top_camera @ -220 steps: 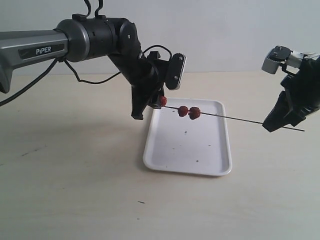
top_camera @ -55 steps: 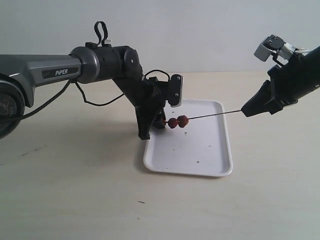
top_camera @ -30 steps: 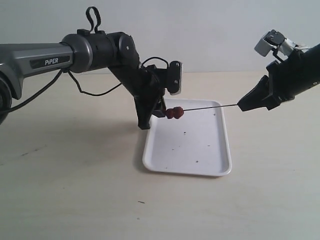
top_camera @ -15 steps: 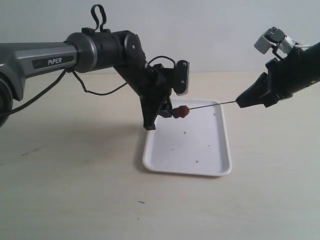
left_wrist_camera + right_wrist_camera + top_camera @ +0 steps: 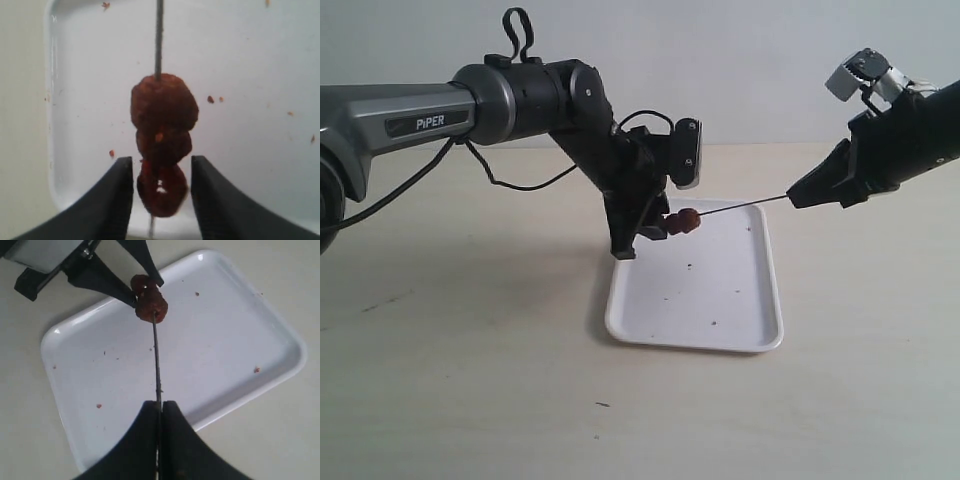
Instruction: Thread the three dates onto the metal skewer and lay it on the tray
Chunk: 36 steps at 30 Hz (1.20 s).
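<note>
The three dates (image 5: 682, 221) sit packed together on the metal skewer (image 5: 740, 207), hanging above the far left part of the white tray (image 5: 720, 290). In the left wrist view the dates (image 5: 164, 107) stack along the skewer (image 5: 159, 40), and my left gripper (image 5: 161, 160) stands open around the nearest date (image 5: 161, 190), with narrow gaps on both sides. My right gripper (image 5: 159, 404) is shut on the skewer (image 5: 156, 360) at its other end, to the right of the tray (image 5: 225, 340). In the exterior view the left gripper (image 5: 655, 228) is beside the dates and the right gripper (image 5: 792, 200) is higher.
Small dark and reddish crumbs dot the tray floor (image 5: 250, 75). The left arm's camera housing (image 5: 686, 153) hangs above the tray's far edge. A black cable (image 5: 520, 185) loops behind the left arm. The beige table (image 5: 470, 380) surrounds the tray.
The dates, once spread along the skewer, are now bunched together. The left gripper and dates shifted a little to the right. The right gripper rose slightly, tilting the skewer.
</note>
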Available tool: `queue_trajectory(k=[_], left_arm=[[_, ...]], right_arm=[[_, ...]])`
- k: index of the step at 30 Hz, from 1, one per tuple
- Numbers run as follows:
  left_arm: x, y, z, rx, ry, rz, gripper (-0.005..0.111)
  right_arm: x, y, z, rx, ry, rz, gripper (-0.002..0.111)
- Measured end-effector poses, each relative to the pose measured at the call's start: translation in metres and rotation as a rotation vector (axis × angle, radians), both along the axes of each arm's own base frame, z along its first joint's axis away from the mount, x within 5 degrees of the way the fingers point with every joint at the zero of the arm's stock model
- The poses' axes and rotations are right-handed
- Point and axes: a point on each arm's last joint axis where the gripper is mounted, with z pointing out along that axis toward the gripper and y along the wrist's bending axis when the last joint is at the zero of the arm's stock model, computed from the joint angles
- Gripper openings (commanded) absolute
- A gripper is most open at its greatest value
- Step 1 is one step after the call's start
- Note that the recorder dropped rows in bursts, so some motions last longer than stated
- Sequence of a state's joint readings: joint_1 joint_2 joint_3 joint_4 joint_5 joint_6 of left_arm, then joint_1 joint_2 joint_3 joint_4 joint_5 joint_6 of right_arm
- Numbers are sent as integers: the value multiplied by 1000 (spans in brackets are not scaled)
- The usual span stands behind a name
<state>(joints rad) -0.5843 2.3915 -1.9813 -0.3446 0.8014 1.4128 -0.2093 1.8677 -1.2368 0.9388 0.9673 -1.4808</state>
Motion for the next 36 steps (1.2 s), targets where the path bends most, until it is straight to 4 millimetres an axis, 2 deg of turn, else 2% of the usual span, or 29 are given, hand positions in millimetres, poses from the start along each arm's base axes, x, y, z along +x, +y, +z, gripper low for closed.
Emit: queue_trajectory(k=[8,16,23,30,34,36], left_arm=[[1,-1,3,-15,-10,42,50],[5,1,4,-20,-26,99,50],[9,12,2,-14,29,156,49],[3,16,-1,21,123,176,20],[-1,18,-1,41,173,185,2],[-2,18,1,43,187,193,0]], right_arm=[[4,-3,1,-19,-22,-67,0],[-2,-3,25,-39,-57,-105,0],[-6,-6,38,-71,-86,-152,0],[-7,-11,39,-116,-135,-230,0],[-13,-3,42,-144,-174,-249,0],[-16,6,43,-165,-203,-249,0]])
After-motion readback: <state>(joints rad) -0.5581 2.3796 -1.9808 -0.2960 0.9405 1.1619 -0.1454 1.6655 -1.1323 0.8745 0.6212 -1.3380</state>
